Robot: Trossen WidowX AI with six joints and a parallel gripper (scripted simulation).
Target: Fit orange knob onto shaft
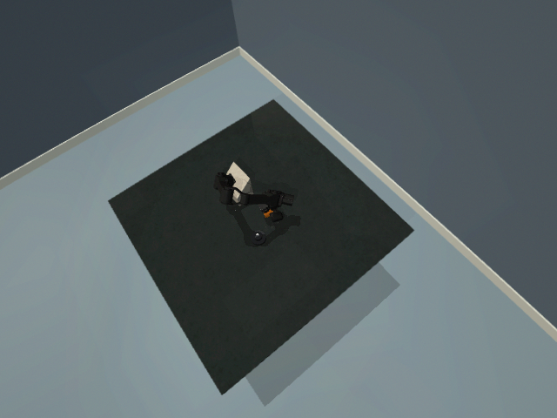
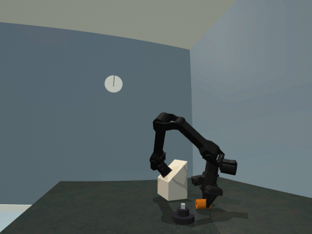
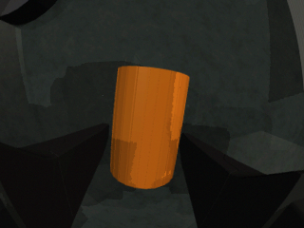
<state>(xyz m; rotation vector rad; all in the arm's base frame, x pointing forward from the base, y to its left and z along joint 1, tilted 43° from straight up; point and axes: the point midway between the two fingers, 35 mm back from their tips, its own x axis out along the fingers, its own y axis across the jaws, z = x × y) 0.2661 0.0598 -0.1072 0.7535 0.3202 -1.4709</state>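
Note:
The orange knob (image 1: pixel 267 213) (image 2: pixel 201 204) (image 3: pixel 149 104) lies on its side on the dark table. My gripper (image 1: pixel 271 214) (image 2: pixel 205 203) (image 3: pixel 144 135) points down and straddles it low, one finger on each side. The fingers are part-way closed. In the wrist view the right fingertip is right by the knob's side, and a thin gap shows at the left one. The knob's hole cannot be made out. The silver shaft (image 1: pixel 258 235) (image 2: pixel 183 205) stands upright on the round dark pedestal (image 1: pixel 258 243) (image 2: pixel 176 218) (image 3: pixel 28 16), beside the knob. Its flat side cannot be made out.
A pale block with a sloped top (image 1: pixel 233 170) (image 2: pixel 176 190) stands behind the pedestal, near the arm's base. The dark table (image 1: pixel 202 270) (image 2: pixel 100 206) has its edges well away from the knob and the pedestal.

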